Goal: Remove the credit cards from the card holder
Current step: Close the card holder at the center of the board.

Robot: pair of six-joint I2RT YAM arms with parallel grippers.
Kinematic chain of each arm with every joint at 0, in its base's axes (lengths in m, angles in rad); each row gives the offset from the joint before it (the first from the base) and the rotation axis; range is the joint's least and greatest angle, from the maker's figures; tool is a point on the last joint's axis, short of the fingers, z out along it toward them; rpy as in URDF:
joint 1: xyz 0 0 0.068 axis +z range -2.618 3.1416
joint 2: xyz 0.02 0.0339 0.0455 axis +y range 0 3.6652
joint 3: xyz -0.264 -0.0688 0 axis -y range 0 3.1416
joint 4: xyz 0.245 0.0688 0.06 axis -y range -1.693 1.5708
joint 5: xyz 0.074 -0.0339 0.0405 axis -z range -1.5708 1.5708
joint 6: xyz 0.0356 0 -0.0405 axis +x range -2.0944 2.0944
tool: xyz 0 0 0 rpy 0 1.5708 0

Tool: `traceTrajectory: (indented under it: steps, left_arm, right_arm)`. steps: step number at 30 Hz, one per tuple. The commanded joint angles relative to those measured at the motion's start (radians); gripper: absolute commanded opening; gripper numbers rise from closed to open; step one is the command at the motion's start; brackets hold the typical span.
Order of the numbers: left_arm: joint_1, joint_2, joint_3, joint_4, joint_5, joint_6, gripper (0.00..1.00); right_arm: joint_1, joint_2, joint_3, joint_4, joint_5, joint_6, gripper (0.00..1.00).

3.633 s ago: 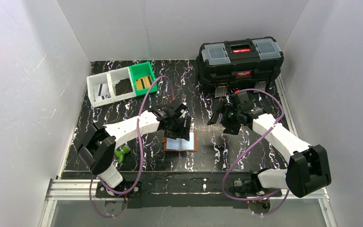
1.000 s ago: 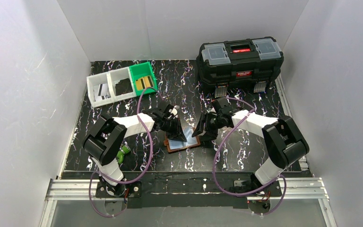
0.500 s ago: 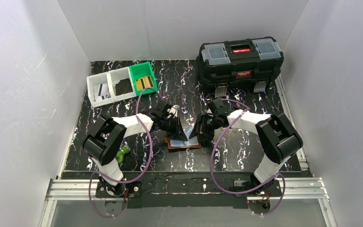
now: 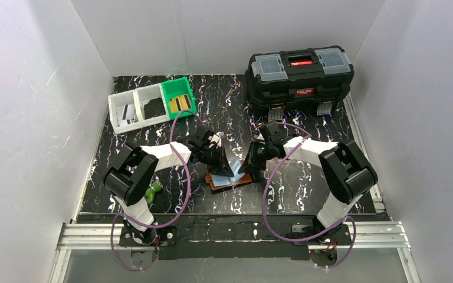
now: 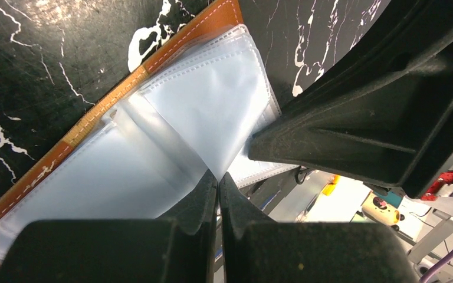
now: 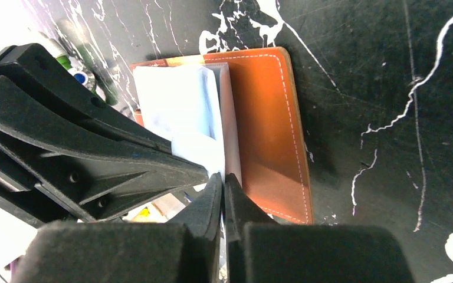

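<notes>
1. The card holder (image 4: 230, 181) lies open mid-table, between both arms.
2. Left gripper (image 5: 217, 183) and right gripper (image 6: 223, 180) are each clamped on its pale pockets (image 5: 212, 106).
3. Spread the pockets gently, keeping the holder flat; no credit cards are distinguishable yet.

The right hand (image 4: 249, 166) has come down from beside the toolbox (image 4: 299, 76) to meet the left hand (image 4: 229, 170). A pale pocket leaf (image 4: 236, 163) of the holder (image 4: 229, 183), flat before, now stands raised, pinched by both.

2 arms low and inward, left hand (image 5: 218, 177) and right hand (image 6: 223, 177) close together, each pinched closed
</notes>
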Motion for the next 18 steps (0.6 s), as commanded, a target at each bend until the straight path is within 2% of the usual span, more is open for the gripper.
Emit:
traceTrajectory:
  steps: [1, 7, 13, 15, 18]
  left_arm:
    - [0.001, -0.003, 0.023, -0.025, 0.051, 0.021, 0.00]
    - [0.001, -0.005, 0.042, -0.069, 0.034, 0.038, 0.01]
    - [0.001, -0.061, 0.084, -0.192, -0.035, 0.078, 0.38]
    - [0.001, -0.096, 0.102, -0.257, -0.085, 0.098, 0.42]
    - [0.003, -0.155, 0.122, -0.393, -0.227, 0.116, 0.43]
  right_arm:
    - [0.013, -0.008, 0.016, 0.028, -0.005, 0.006, 0.01]
    - [0.018, -0.032, 0.016, 0.020, 0.010, 0.003, 0.01]
    - [0.026, -0.049, 0.015, -0.016, 0.052, -0.010, 0.01]
    - [0.027, -0.049, 0.008, -0.021, 0.058, -0.012, 0.01]
    - [0.027, -0.050, -0.002, -0.021, 0.061, -0.013, 0.01]
